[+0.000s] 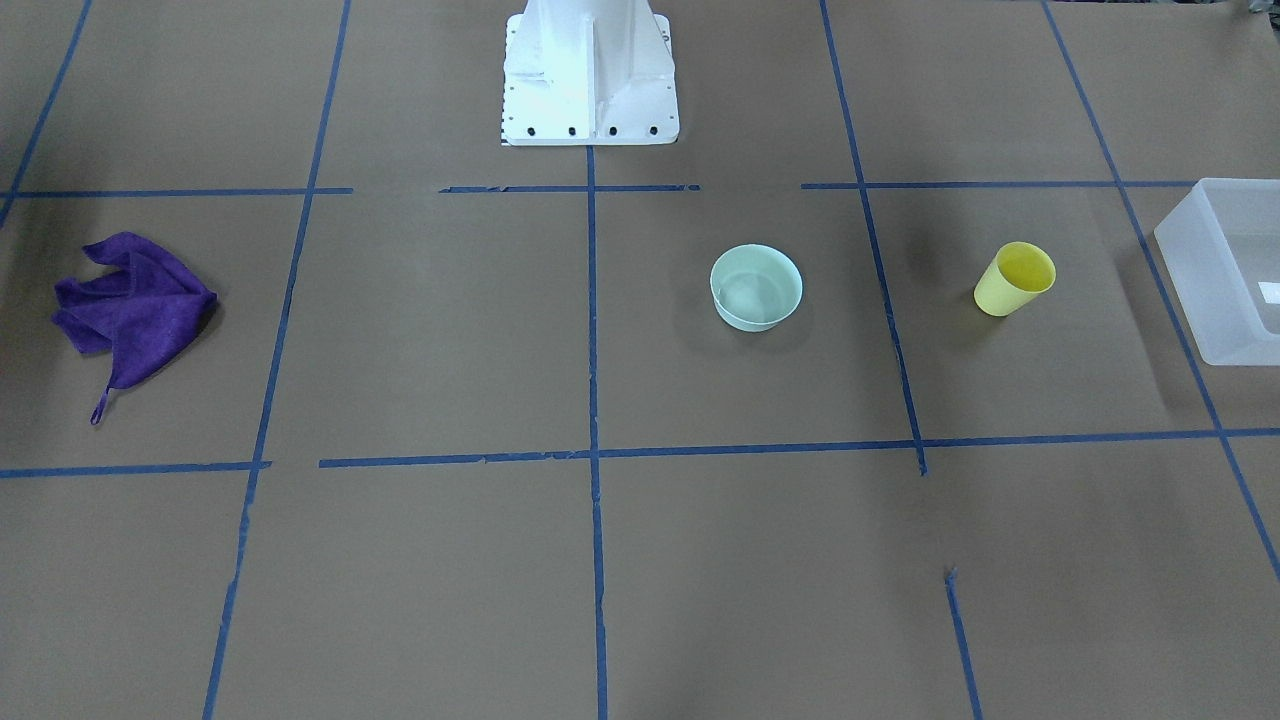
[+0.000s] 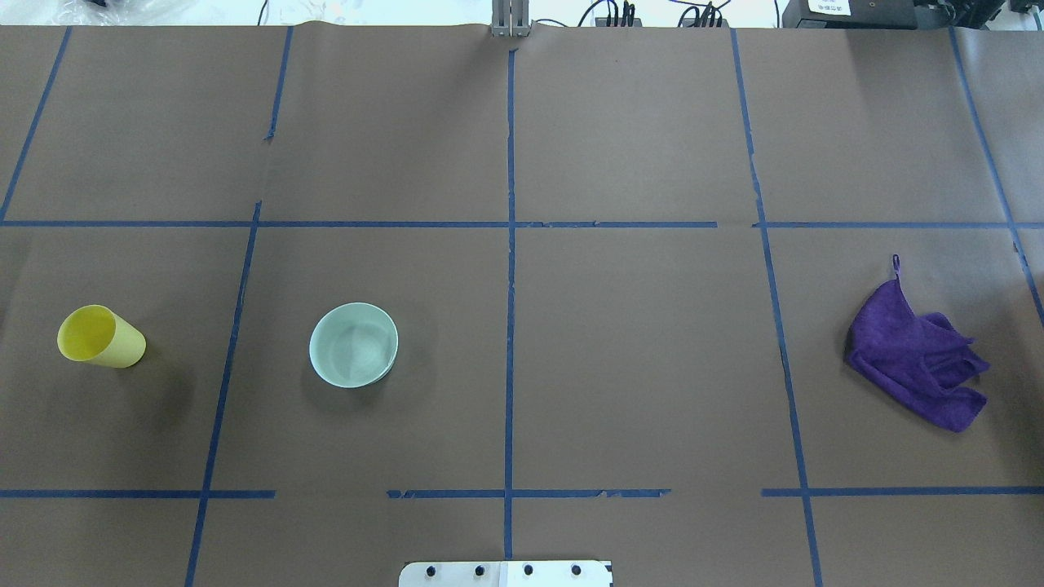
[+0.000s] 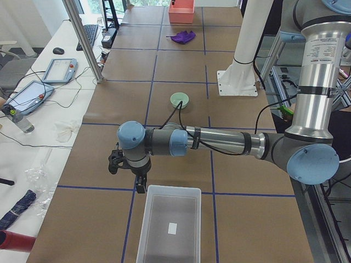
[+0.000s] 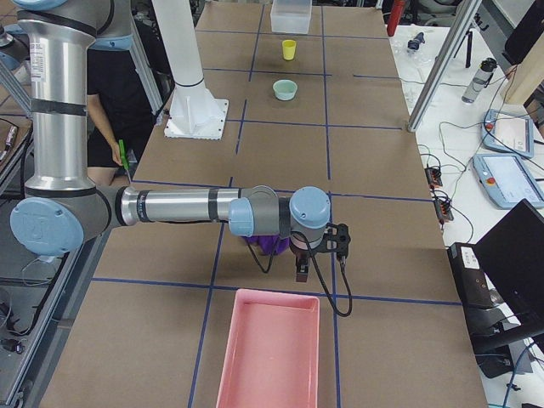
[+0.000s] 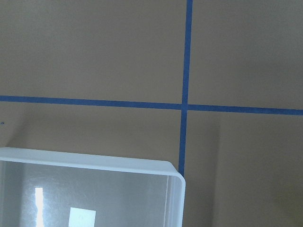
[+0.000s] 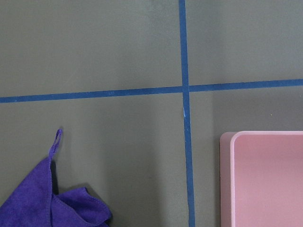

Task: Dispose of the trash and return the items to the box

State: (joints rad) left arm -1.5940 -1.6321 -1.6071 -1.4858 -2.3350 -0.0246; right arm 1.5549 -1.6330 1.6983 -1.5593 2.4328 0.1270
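Left jaws hang just beside the frosted bin (image 3: pixel 181 189), right jaws right by the purple cloth (image 6: pixel 52 203) and pink tray (image 6: pixel 227 179). Can't tell if either pair's open.

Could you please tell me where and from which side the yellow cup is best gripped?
Grip the yellow cup at its rim, coming straight down from above. It stands upright, mouth open upward, and widens toward the top, so pinching the wall across the rim should hold better than squeezing the tapered sides, which may slip. The bowl is well apart, so it should not obstruct.
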